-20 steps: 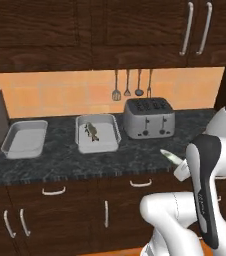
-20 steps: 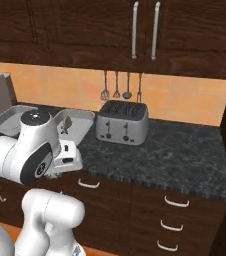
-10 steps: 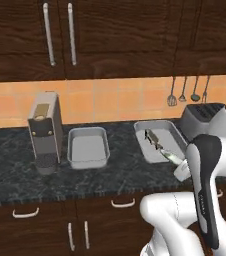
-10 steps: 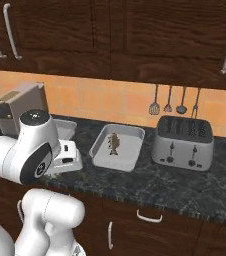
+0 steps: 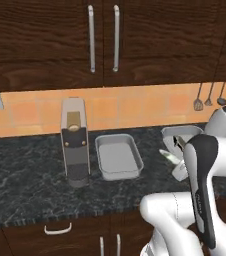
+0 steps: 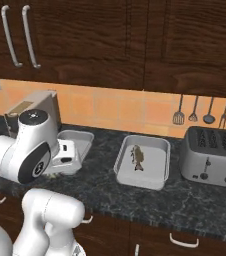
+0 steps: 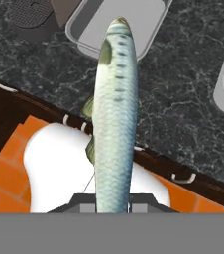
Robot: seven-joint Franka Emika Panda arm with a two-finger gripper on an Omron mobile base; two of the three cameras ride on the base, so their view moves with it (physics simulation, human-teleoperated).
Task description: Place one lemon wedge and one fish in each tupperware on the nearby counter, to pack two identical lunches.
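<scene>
Long silvery-green scaled fish [image 7: 115, 114] with dark back spots, pinched at its tail end by the two-finger gripper [image 7: 113, 198] — held over the speckled black stone counter [image 5: 30, 185] edge. Empty light-grey rectangular tupperware tray [image 5: 117, 156] sits beside the tall grey coffee machine [image 5: 75, 142]; second tray [image 6: 144, 161] holds a small brownish fish [image 6: 137, 157] — bare counter between the trays.

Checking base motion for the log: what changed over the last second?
The base drove left along the counter: the toaster slid right in the right base view, and the coffee machine came into the left base view. The gripper stayed shut on a fish. The other fish still lies in its tupperware; the left tupperware holds nothing visible.
</scene>
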